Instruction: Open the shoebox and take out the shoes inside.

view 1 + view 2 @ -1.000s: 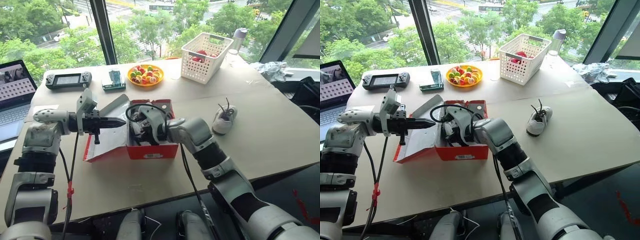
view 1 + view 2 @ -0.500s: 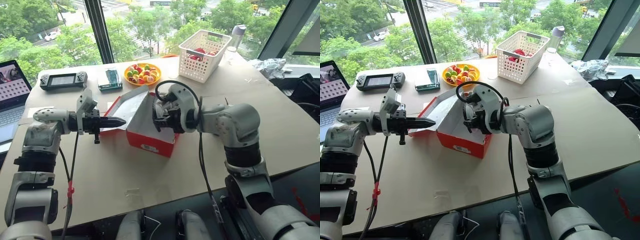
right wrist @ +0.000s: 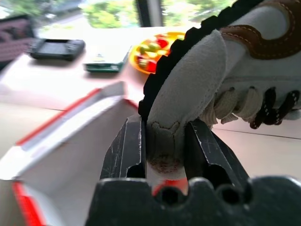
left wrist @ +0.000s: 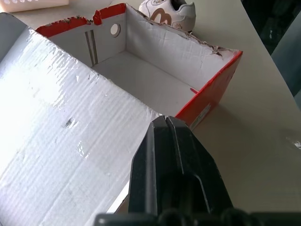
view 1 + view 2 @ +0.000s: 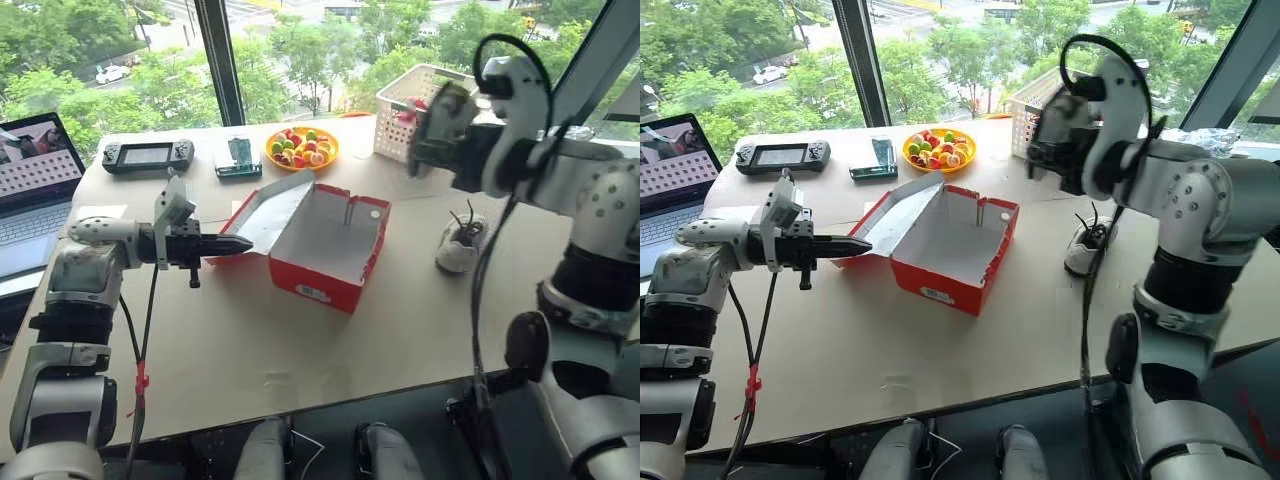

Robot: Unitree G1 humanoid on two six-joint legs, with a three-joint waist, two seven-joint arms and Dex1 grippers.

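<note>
Red cardboard box point(image 5: 325, 248) sits open near the middle of the counter point(image 5: 400, 340), its pale inside bare and its lid point(image 5: 268, 212) folded back toward the counter's left edge. A white label shows on the end wall facing the near edge.

Left end effector point(image 5: 243, 243) hovers level beside the lid, pointing across at the box, its two black fingers point(image 4: 171, 155) pressed together with nothing between them; the left wrist view looks past these fingers over the lid's white underside into the box.

Right end effector point(image 3: 164, 146) is raised above the counter's right part, close in front of the white basket point(image 5: 400, 100). It clamps a white sneaker point(image 3: 221, 70) by one end, narrow jaws pinching the soft upper; black sole rim, brown trim and dark-tipped laces are visible in the right wrist view.

A second sneaker point(image 5: 460, 245) lies on the counter to the right of the box, well apart from it, toward the right edge.

Along the far edge stand a yellow plate point(image 5: 302, 148) of coloured pieces, a small green device point(image 5: 237, 155) and a handheld console point(image 5: 147, 155). A laptop point(image 5: 35, 185) occupies the far left corner.
</note>
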